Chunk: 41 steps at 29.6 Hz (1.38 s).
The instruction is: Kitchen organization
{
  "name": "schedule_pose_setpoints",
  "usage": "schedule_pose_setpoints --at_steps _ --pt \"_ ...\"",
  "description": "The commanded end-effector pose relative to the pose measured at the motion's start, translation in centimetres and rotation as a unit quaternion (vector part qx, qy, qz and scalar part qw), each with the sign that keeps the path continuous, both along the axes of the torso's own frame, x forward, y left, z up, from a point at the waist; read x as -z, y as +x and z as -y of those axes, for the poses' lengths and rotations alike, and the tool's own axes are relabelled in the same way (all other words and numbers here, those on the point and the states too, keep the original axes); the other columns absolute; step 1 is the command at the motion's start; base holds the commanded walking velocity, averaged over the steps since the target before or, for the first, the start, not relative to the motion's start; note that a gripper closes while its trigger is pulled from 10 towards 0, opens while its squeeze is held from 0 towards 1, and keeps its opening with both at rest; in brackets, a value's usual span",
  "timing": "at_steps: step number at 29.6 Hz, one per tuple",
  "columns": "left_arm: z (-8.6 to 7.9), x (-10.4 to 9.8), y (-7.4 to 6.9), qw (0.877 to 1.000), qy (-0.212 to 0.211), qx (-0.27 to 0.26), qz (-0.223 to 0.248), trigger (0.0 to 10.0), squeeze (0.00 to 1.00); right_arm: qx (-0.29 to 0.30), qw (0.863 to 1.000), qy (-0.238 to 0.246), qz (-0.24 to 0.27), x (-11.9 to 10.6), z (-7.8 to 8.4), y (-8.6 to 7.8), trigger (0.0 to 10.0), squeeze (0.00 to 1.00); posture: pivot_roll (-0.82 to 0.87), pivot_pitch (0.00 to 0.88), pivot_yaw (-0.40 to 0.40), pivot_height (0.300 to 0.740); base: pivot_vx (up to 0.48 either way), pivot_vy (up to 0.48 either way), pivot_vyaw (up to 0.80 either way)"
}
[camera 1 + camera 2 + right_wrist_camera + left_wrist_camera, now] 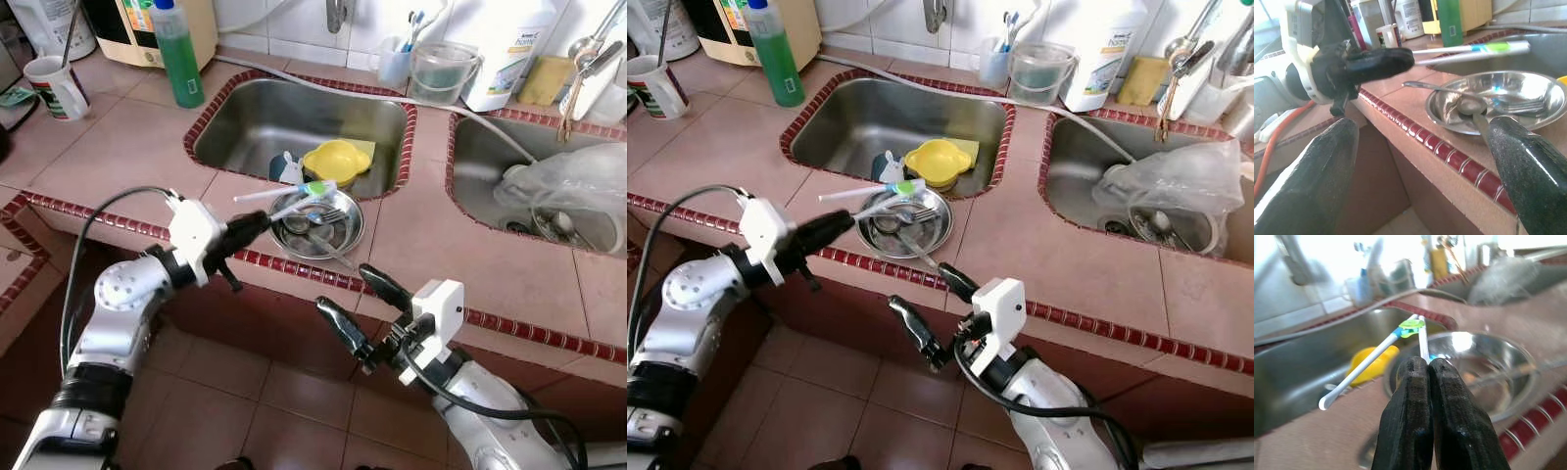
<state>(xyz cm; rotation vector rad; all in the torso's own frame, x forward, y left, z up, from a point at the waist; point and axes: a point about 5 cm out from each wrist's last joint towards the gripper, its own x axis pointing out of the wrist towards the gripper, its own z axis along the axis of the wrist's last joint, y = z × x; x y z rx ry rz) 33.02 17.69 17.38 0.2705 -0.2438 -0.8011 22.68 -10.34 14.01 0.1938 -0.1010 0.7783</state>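
Left gripper (257,224) fingers pinched tight on one stick of a pair of joined chopsticks, which stick out past the tips over the steel bowl (348,230). Right gripper (362,305) wide open, empty, by the counter edge. Keep the pinch firm; carry level toward the cup (395,61).

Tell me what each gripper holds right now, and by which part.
The left gripper has its fingers shut on the white end of one stick of a pair of joined chopsticks held above the steel bowl. The right gripper is open and holds nothing.
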Motion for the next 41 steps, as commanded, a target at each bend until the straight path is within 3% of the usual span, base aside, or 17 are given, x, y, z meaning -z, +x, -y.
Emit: schedule_pose_setpoints --at_steps 1,2,3,5,6,10,15,19,30,41 --pt "-0.1 -0.5 0.3 1.0 -0.02 -0.007 -0.001 0.0 0.0 0.01 1.0 0.004 0.002 0.0 0.3 0.3 10.0 0.0 0.01 0.125 0.024 0.74 0.0 0.0 0.0" --pt "-0.1 -0.6 0.4 1.0 -0.024 -0.008 -0.002 0.0 0.0 0.012 1.0 0.005 0.004 0.0 0.4 0.4 10.0 0.0 0.01 0.125 0.024 0.74 0.0 0.0 0.0" --pt "0.1 -1.0 0.5 0.999 -0.047 -0.013 -0.004 7.2 0.0 0.024 1.0 0.01 0.008 -0.2 0.6 0.8 10.0 0.0 0.01 0.115 0.024 0.74 0.0 0.0 0.0" --pt "0.2 -1.2 0.6 0.998 -0.061 -0.016 -0.005 7.2 0.0 0.032 0.999 0.012 0.011 -0.3 0.7 1.0 10.0 0.0 0.01 0.115 0.024 0.74 0.0 0.0 0.0" --pt "0.4 -1.2 0.7 0.996 -0.081 -0.021 -0.016 10.0 0.0 0.04 0.999 0.014 0.018 -0.5 0.8 1.2 10.0 0.0 0.01 0.11 0.025 0.74 0.0 0.0 0.0" --pt "0.5 -1.3 0.9 0.993 -0.111 -0.033 -0.024 10.0 0.0 0.079 0.996 0.016 0.034 -0.8 1.4 1.8 10.0 0.0 0.0 0.101 0.031 0.74 0.0 0.0 0.0" --pt "0.8 -1.3 1.1 0.984 -0.157 -0.081 -0.024 10.0 0.0 0.167 0.983 0.023 0.069 -1.8 2.8 3.1 10.0 0.0 -0.01 0.087 0.031 0.74 0.0 0.0 0.0" --pt "0.9 -1.3 1.1 0.979 -0.172 -0.105 -0.022 10.0 0.0 0.189 0.979 0.026 0.073 -1.8 3.1 3.6 10.0 0.0 -0.01 0.086 0.026 0.74 0.0 0.0 0.0" --pt "1.1 -1.4 1.4 0.98 -0.163 -0.109 -0.029 10.0 0.0 0.192 0.978 0.031 0.077 -1.8 2.9 4.0 10.0 0.0 0.0 0.09 0.028 0.74 0.0 0.0 0.0" --pt "1.4 -1.5 1.6 0.982 -0.154 -0.107 -0.034 10.0 0.0 0.194 0.977 0.033 0.079 -1.6 2.8 4.0 10.0 0.0 -0.01 0.095 0.034 0.74 0.253 0.0 0.0"
